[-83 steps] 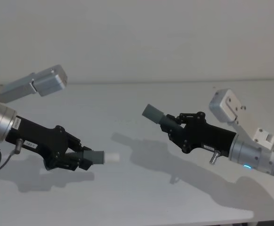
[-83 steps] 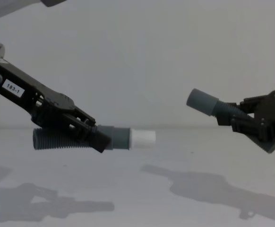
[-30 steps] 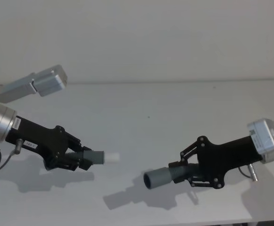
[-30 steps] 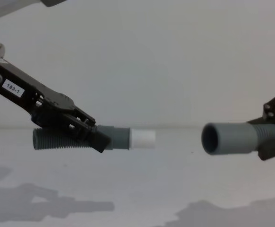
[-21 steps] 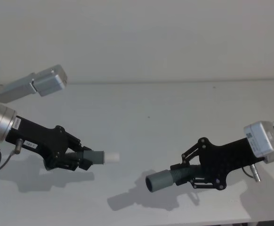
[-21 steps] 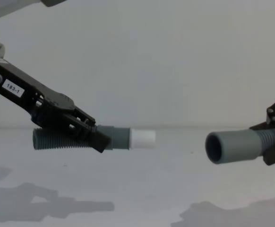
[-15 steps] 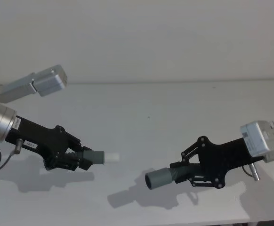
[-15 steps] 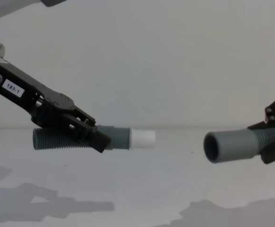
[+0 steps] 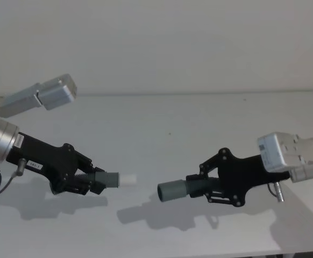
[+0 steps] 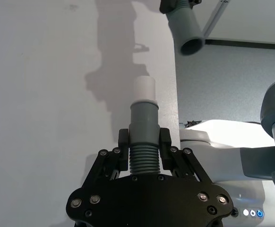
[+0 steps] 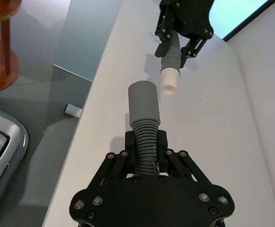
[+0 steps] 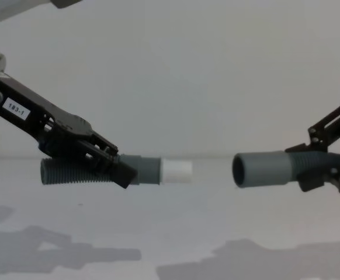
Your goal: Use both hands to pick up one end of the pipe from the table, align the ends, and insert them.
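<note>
Left end effector (image 12: 116, 165): jaws pinched on the ribbed section of the left hose piece (image 12: 65, 172), just behind its grey cuff. The white tip (image 12: 176, 170) projects clear and points toward the robot's right.

Right end effector (image 12: 313, 174): jaws pinched on the ribs of the right hose piece (image 12: 301, 163). The socket mouth (image 12: 240, 170) points toward the robot's left.

Both pieces appear to be held off the counter (image 9: 162, 123), judging by the shadows below them.

Key relation, tip to mouth:
- Chest view: the two ends face each other at nearly the same height. Both long axes are close to level, and an open gap lies between the ends, with no contact. Height looks about matched.
- Head view: the socket mouth sits slightly nearer the robot's body than the white tip. The right piece's axis slants a little, so the mouth aims somewhat past the tip on the near side.
- Left wrist view: the mouth lies to one side of the line running out along the tip, and is tilted to it.
- Right wrist view: the tip sits beside the socket's line, not on it.

Judgement: the axes are roughly parallel but offset in depth. The coming move calls for shifting the socket away from the body and squaring its angle. Only then should the gap be closed along the left-right line.

Risk: driven in as they stand, the tip would likely catch the socket rim and the ribbed hose would flex.
</note>
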